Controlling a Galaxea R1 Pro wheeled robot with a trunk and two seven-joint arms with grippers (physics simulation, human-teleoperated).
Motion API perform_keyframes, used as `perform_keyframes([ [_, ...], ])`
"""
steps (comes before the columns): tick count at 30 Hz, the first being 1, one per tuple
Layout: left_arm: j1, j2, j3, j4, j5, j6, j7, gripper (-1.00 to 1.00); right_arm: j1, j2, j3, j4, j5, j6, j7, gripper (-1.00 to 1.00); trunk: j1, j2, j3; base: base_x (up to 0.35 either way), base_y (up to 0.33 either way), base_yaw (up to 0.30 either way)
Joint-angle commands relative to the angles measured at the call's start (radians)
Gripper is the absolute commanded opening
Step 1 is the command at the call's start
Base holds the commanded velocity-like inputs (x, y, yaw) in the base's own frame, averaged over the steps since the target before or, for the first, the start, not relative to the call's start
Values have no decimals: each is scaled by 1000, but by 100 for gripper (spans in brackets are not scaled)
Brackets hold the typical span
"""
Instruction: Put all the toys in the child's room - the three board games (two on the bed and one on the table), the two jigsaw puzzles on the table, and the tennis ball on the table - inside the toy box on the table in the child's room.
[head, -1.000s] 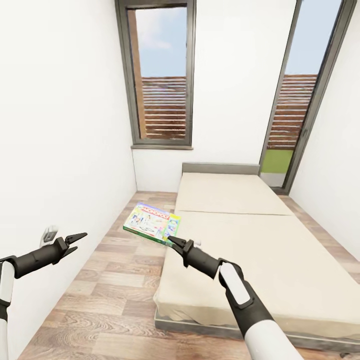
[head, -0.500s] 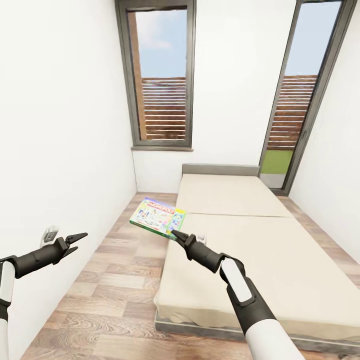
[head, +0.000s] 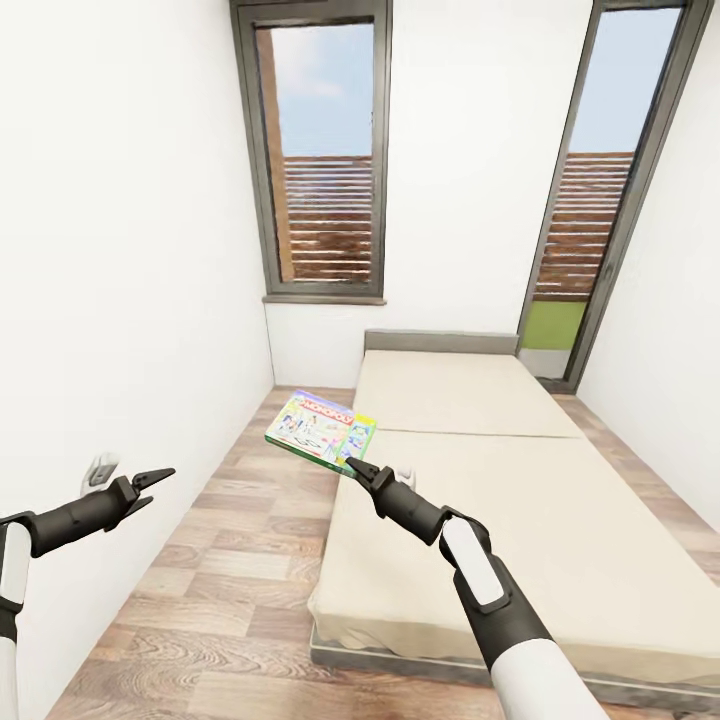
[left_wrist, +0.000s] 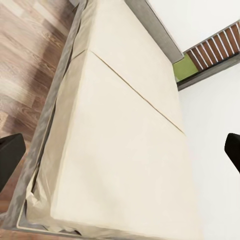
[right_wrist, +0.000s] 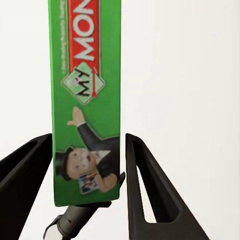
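One Monopoly box (head: 321, 431) sticks out flat from my right gripper (head: 358, 468), held only by a corner over the wood floor (head: 230, 560) beside the bed (head: 520, 500), so I think it could tip or slip out if I turn fast. It is flat, with a green edge and a white top. The right fingers squeeze its green edge, and my left gripper (head: 160, 474) is spread apart with nothing in it.

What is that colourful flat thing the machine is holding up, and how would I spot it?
Find the beige bed, then its near left edge. There the right gripper holds a Monopoly box above the wood floor, the one bright green-edged thing in sight.
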Motion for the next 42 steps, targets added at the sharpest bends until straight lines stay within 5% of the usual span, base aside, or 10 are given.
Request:
perform_keyframes([
  [1, -1, 0, 0, 0, 4, 7, 2, 100, -1, 0, -1, -1, -3, 5, 1, -100, -4, 7, 2, 0, 0, 0],
  [42, -1, -1, 0, 0, 2, 7, 5, 100, 33, 0, -7, -8, -4, 3, 0, -100, -161, 294, 131, 0, 0, 0],
])
